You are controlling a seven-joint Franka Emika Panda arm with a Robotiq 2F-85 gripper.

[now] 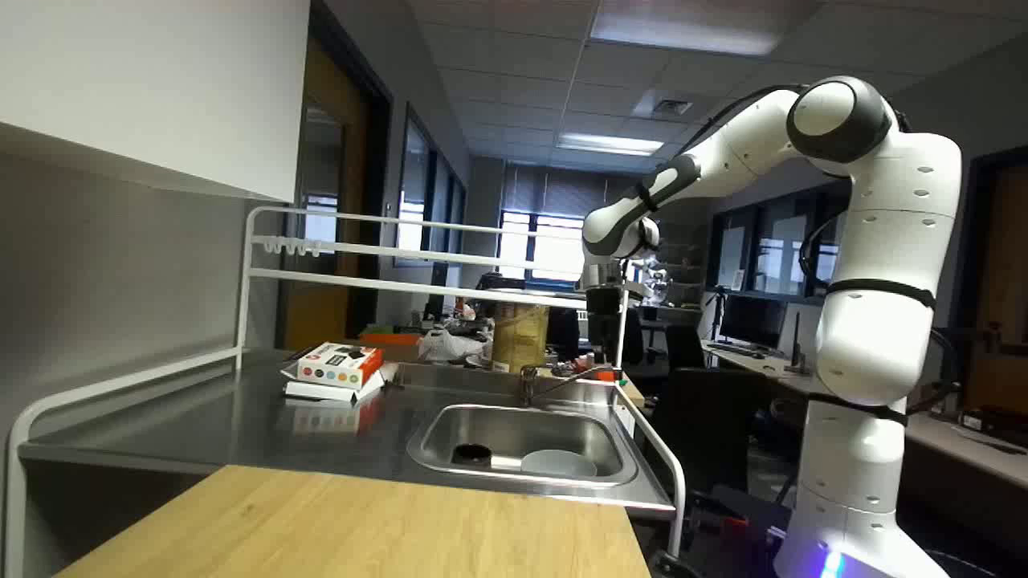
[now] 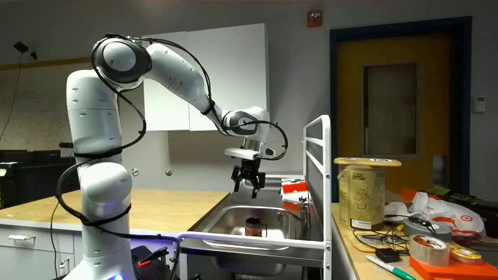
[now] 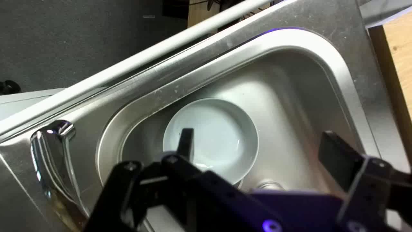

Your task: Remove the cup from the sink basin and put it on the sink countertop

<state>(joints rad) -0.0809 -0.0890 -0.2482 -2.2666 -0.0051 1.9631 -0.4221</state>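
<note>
Spread claw (image 2: 246, 191) above the sink basin (image 2: 231, 221), where the cup (image 2: 253, 227) stands

In an exterior view, the grey steel sink countertop (image 1: 321, 437) extends behind a light wooden tabletop (image 1: 385, 530), and a red-and-white box (image 1: 341, 365) lies on the steel. Farther back is a bright window (image 1: 560, 250). The cup, almost black here, is inside the basin, left of a pale bowl (image 1: 560, 463); the basin's front edge hides the lower part of both. The claw is dark before a dark background, so from this view I cannot tell its state.

In an exterior view, a white cabinet (image 2: 233, 66) hangs on the wall and a yellow door (image 2: 391, 116) is at the right. A white rail (image 2: 218, 238) passes before the basin and covers a part of it. Here the claw has its fingers (image 2: 255, 192) wide apart. The cup stands upright, lower than the claw and well apart from it.

In the wrist view, the lower edge cuts off the chrome faucet (image 3: 51, 158). Dark parts of the claw cover a part of the basin and of the drain (image 3: 270, 185); a purple shape (image 3: 296, 203) there is hard to make out. One finger is in front of the bowl, and a wide gap separates it from the opposite one.
</note>
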